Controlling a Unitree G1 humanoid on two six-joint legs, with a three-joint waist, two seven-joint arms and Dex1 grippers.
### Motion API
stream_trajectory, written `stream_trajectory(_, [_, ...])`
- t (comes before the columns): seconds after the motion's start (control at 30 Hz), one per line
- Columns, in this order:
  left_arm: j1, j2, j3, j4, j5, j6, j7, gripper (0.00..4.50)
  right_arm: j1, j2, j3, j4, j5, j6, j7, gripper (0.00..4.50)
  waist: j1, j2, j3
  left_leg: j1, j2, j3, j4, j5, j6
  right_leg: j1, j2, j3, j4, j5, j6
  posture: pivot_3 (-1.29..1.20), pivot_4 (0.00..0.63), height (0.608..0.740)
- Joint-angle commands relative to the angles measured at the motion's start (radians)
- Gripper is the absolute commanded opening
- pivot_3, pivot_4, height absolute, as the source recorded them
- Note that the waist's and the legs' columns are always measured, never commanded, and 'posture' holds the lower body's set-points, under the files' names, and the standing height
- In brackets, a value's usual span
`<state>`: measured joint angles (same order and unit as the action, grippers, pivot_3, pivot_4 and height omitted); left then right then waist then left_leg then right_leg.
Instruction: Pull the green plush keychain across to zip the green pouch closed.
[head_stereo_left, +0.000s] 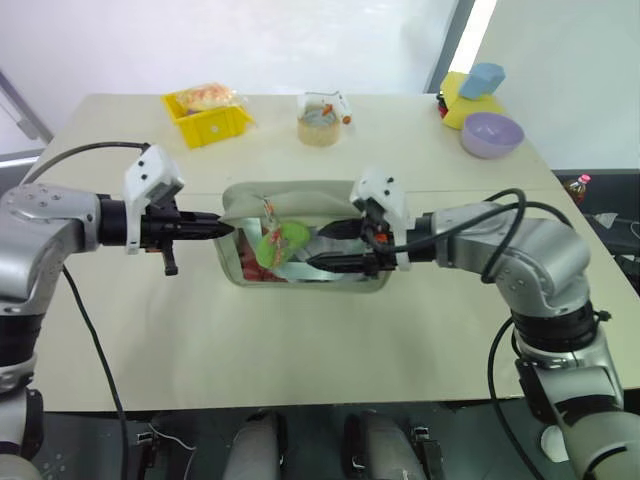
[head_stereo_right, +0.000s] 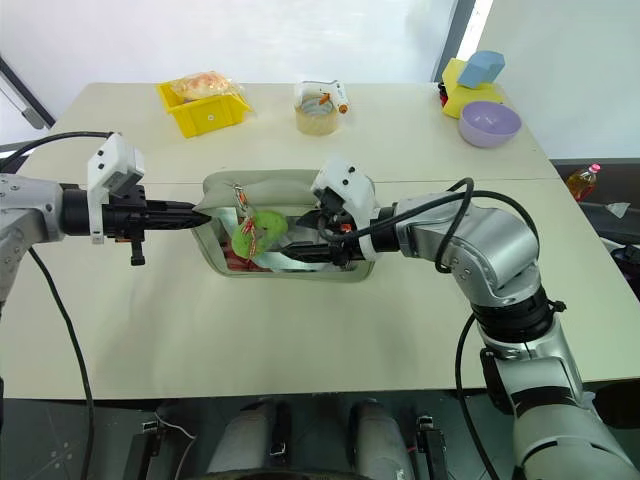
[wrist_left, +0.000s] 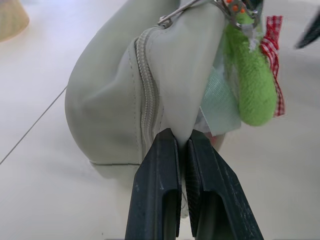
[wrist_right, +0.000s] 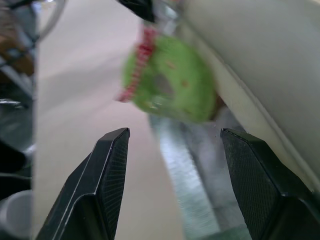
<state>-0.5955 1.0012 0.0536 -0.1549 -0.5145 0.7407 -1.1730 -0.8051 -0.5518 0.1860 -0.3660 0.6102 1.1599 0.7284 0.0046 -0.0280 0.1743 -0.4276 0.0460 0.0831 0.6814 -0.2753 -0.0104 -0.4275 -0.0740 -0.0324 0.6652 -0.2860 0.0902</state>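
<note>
No readable text, label, brand, number or sign found on anything in view. Print on snack packet in yellow bin (head_stereo_left: 208, 122) near desk's far left edge too small to make out. Label on tape roll (head_stereo_left: 320, 128) at far middle of desk likewise illegible. Red-and-white checked mark on green plush keychain (wrist_left: 254, 85) carries no lettering.
</note>
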Motion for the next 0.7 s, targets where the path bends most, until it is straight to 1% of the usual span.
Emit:
stream_trajectory(0.03, [-0.005,0.020,0.041,-0.033,-0.020,0.004,0.002,0.00,-0.025,0.019,0.002,-0.006,-0.018,-0.029,-0.022,3.00,0.000,0.000,0.000,0.000,0.000,0.000,0.000,0.000,0.000,0.000,0.000,0.000,0.000,0.000,0.000,0.00,0.150,0.739])
stream_trajectory(0.27, [-0.014,0.013,0.037,-0.032,-0.020,0.006,0.004,0.00,-0.054,0.096,0.041,0.042,-0.070,-0.062,-0.074,3.00,-0.001,0.000,0.000,0.000,0.000,0.000,0.000,0.000,0.000,0.000,0.001,0.000,0.000,0.000,0.000,0.00,0.150,0.739])
stream_trajectory(0.43, [-0.016,0.013,0.037,-0.030,-0.019,0.004,0.003,0.00,-0.068,0.177,-0.010,0.069,-0.042,-0.025,-0.128,3.00,-0.001,0.000,0.000,0.000,0.001,0.000,0.000,0.000,0.000,0.000,0.001,0.000,0.000,0.000,0.000,0.00,0.150,0.739])
stream_trajectory(0.7, [-0.016,0.006,0.035,-0.029,-0.018,-0.001,0.006,0.00,-0.077,0.242,-0.045,0.088,-0.035,0.014,-0.190,3.00,-0.005,0.000,0.000,0.000,0.001,0.000,0.000,0.000,0.000,0.000,0.001,0.000,0.000,0.000,0.000,0.00,0.150,0.739])
